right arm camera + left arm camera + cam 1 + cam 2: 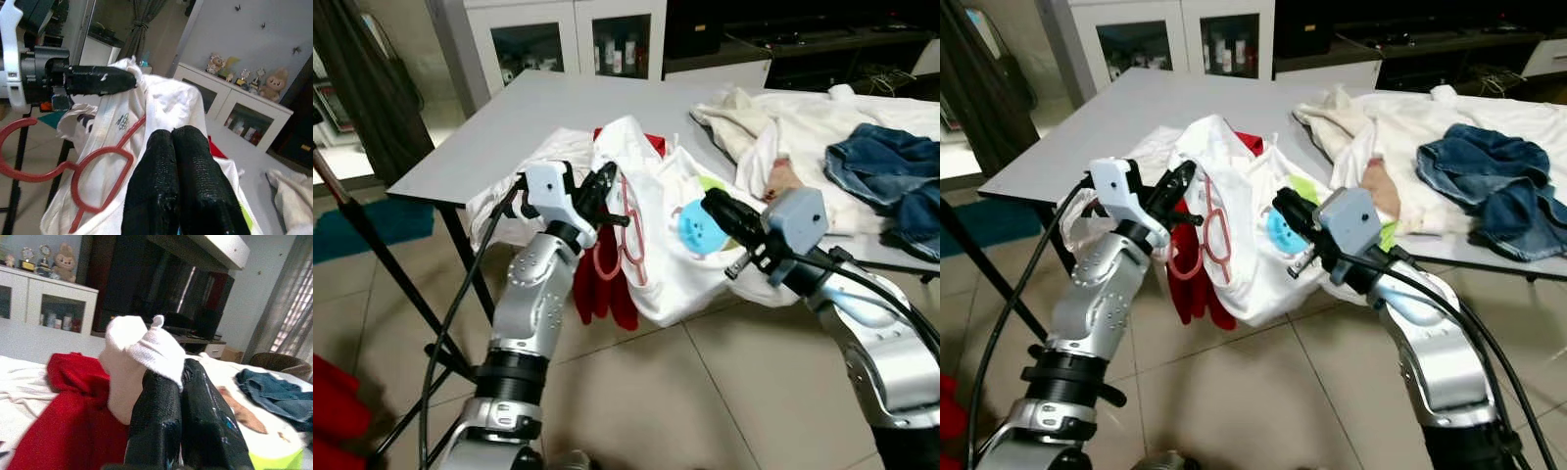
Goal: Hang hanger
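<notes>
Head camera, looking down at a grey table (509, 127) over a tiled floor (685, 392). At the near edge, a white garment (666, 245) bunched up and spilling off the table toward the floor, a blue round print on its front, with a red cloth (602, 284) hanging beneath it on the left. Against the white fabric, a red hanger (625, 250) with looped wire shapes, dangling just right of the left gripper (602, 186). Left gripper raised at the garment's top left, fingers pinched narrow on a fold of white fabric at the hanger's top. Right gripper (722, 213) held up at the garment's right side, fingers pressed together near the blue print; whether touching the cloth, cannot tell. Farther right on the table, a cream garment (783, 127) spread flat and blue jeans (886, 176) crumpled on top of it. At the far end, a white cabinet (568, 39) with glass doors. Left wrist camera: two black fingers (156, 421) closed tight together, a wad of white fabric caught at their tips, red cloth beside it, jeans beyond. Right wrist camera: black fingers (195, 181) shut against each other with nothing seen between them, the red hanger lying on the white garment ahead, the left gripper gripping the fabric above it.
</notes>
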You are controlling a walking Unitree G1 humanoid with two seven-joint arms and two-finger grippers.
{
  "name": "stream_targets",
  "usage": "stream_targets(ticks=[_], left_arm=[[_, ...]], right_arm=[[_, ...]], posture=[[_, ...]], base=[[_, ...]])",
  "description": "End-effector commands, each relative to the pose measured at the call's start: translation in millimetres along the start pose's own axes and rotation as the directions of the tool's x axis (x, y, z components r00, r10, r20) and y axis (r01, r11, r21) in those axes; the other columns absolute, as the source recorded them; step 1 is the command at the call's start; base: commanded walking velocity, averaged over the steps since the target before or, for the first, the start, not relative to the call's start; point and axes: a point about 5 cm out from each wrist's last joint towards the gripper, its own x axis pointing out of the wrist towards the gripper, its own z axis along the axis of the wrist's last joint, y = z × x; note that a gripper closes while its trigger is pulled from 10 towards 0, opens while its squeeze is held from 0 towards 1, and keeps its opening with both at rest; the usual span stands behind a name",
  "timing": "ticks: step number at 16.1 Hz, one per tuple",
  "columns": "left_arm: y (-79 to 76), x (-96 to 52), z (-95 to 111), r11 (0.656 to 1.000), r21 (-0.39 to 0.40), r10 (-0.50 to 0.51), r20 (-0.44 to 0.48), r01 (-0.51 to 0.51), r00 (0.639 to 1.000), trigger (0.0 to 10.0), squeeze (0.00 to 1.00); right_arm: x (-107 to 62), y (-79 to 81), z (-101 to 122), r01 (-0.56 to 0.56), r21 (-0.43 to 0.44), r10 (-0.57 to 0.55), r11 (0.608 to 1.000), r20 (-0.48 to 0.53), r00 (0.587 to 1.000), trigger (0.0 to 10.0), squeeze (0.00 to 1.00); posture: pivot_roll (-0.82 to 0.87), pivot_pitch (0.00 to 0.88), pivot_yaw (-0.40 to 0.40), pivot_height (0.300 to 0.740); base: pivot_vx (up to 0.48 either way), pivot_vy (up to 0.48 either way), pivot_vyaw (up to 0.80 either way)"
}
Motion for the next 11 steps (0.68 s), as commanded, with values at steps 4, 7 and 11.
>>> stream_targets(ticks=[4, 7, 11], left_arm=[[-1.9, 3.6, 4, 1.0, 0.016, -0.006, 0.011, 0.006, 1.0, 10.0, 0.0], [-1.9, 3.8, 3, 1.0, 0.015, -0.003, 0.014, 0.003, 1.0, 10.0, 0.0], [-1.1, 2.8, 3, 1.0, 0.016, 0.004, 0.019, -0.005, 1.0, 10.0, 0.0]], right_arm=[[-5.4, 6.4, 5, -0.05, -0.001, 0.05, 0.999, 0.025, 0.998, 10.0, 0.0], [-5.5, 11.0, 1, -0.069, 0.006, 0.068, 0.998, 0.012, 0.998, 10.0, 0.0], [-6.4, 20.1, -5, -0.094, 0.027, 0.094, 0.995, 0.002, 0.996, 10.0, 0.0]], posture=[[0.05, 0.012, 0.055, 0.74], [0.05, 0.012, 0.047, 0.74], [0.05, 0.01, 0.041, 0.74]], base=[[0.0, 0.0, 0.0], [0.0, 0.0, 0.0], [0.0, 0.0, 0.0]])
